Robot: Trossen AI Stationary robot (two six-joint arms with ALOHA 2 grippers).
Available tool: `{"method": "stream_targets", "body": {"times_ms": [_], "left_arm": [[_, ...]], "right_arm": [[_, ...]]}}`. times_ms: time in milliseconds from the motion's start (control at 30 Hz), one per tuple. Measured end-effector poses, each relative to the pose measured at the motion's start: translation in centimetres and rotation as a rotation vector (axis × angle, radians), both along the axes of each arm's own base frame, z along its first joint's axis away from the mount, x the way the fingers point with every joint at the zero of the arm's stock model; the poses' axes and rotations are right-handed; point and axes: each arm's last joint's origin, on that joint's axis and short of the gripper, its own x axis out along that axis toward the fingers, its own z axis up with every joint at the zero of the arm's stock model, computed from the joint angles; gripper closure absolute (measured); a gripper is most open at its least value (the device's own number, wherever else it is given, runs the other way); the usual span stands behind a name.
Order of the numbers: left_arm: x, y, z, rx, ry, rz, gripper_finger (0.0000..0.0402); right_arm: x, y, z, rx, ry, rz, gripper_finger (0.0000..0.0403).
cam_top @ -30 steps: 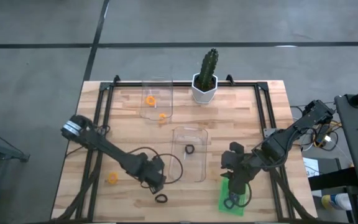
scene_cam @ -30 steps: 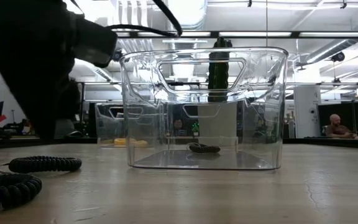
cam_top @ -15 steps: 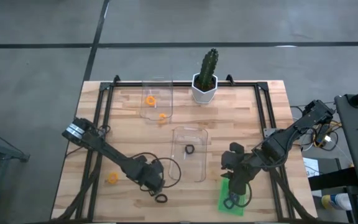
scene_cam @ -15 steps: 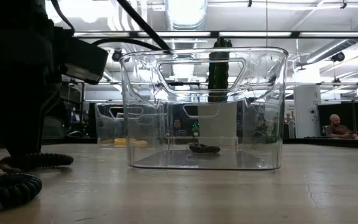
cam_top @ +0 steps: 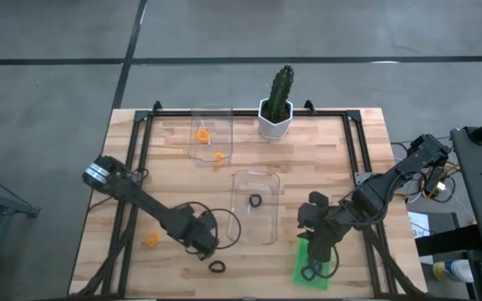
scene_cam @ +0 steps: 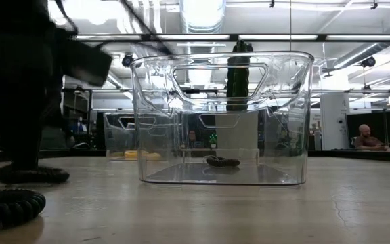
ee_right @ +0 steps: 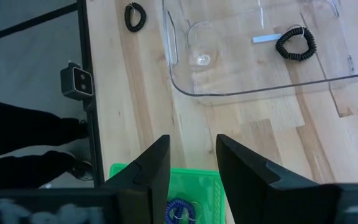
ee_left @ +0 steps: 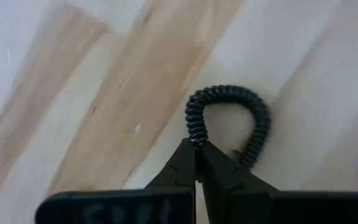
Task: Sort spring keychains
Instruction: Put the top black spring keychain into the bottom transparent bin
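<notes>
Left gripper (ee_left: 197, 163) pinches a black coiled spring keychain (ee_left: 229, 121) down on the pale wooden table (ee_left: 73, 93), fingertips pressed together. Right gripper (ee_right: 191, 165) hangs spread above a green rectangular tray (ee_right: 126, 171) holding a blue coil (ee_right: 180, 211).

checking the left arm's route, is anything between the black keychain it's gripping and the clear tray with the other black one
Nothing visible. The left gripper is shut on a black keychain on bare wood; the near clear tray sits close beside it, open-topped, another black keychain inside.

You see a pale, matt wood table (cam_top: 325, 159), glossy clear plastic trays (scene_cam: 222, 115), and a ribbed black coil (ee_left: 229, 121).
</notes>
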Motion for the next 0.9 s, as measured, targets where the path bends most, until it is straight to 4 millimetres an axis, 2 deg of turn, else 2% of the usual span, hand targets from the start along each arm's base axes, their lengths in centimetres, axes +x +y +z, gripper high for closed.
{"method": "stream_targets", "body": {"times_ms": [133, 533, 733, 900], "left_arm": [[-0.7, 0.8, 2.7, 0.001, -0.066, 0.021, 0.0399], [-2.6, 4.0, 10.9, 0.026, -0.431, 0.187, 0.0401], [-0.3, 6.1, 13.2, 0.019, -0.649, 0.207, 0.0401], [2.5, 7.9, 12.8, 0.028, -0.691, 0.164, 0.0400]], "right_arm": [[0.0, 0.0, 0.0, 0.000, 0.000, -0.001, 0.0284], [0.0, 0.0, 0.0, 0.002, -0.001, -0.004, 0.0283], [0.0, 0.0, 0.0, -0.006, -0.010, -0.015, 0.0290], [0.1, -0.1, 0.0, -0.002, -0.013, -0.038, 0.0294]]}}
